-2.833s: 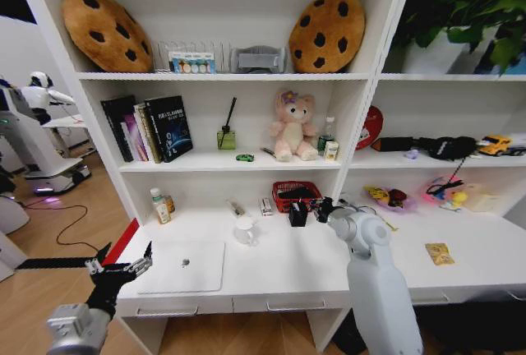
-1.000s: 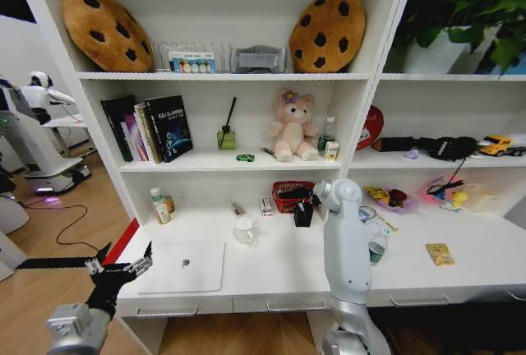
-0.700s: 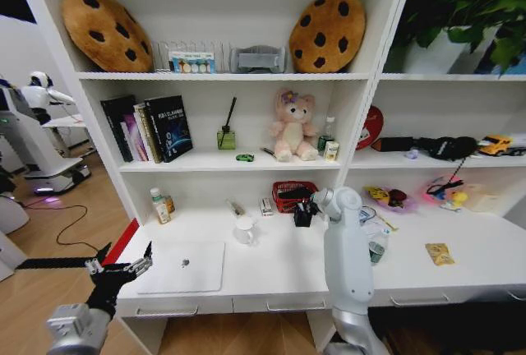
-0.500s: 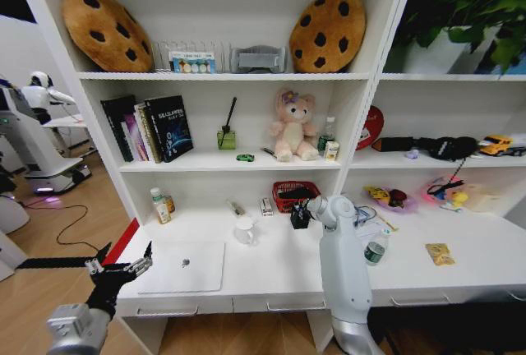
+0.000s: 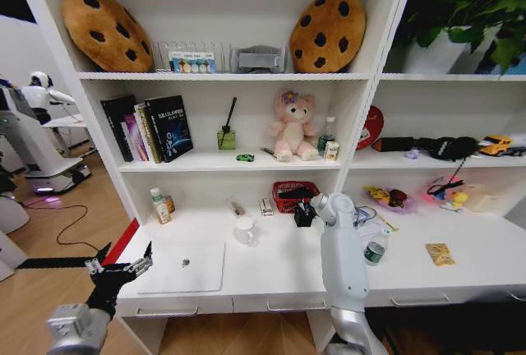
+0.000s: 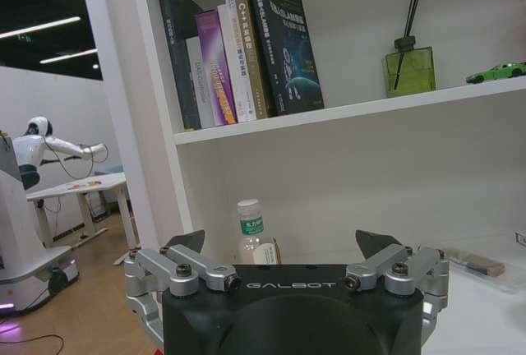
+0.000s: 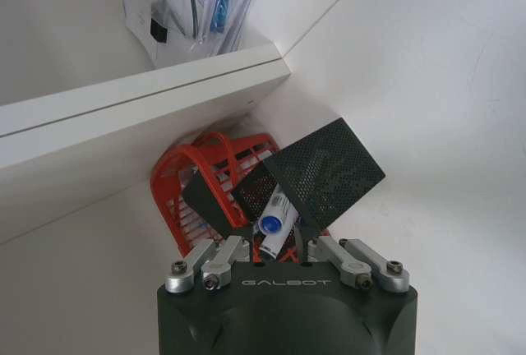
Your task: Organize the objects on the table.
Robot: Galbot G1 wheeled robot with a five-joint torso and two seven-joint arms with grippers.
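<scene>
A pen (image 7: pixel 274 225) (white, blue-tipped) is in the black mesh pen holder, with the pads of the right gripper (image 5: pixel 305 209) open at it, beside the red mesh basket (image 7: pixel 197 182) near the table's (image 5: pixel 279 265) back edge; not yet gripped. Its long axis runs along the fingers, blue end toward the wrist. Left to tidy, judging by the layout: laptop (image 5: pixel 182 265) at the front edge, bottle (image 5: pixel 374 251) and yellow packet (image 5: pixel 439 253) toward the right end. The left gripper (image 5: pixel 120 272) is parked off the table's front left corner, pincer spread wide.
</scene>
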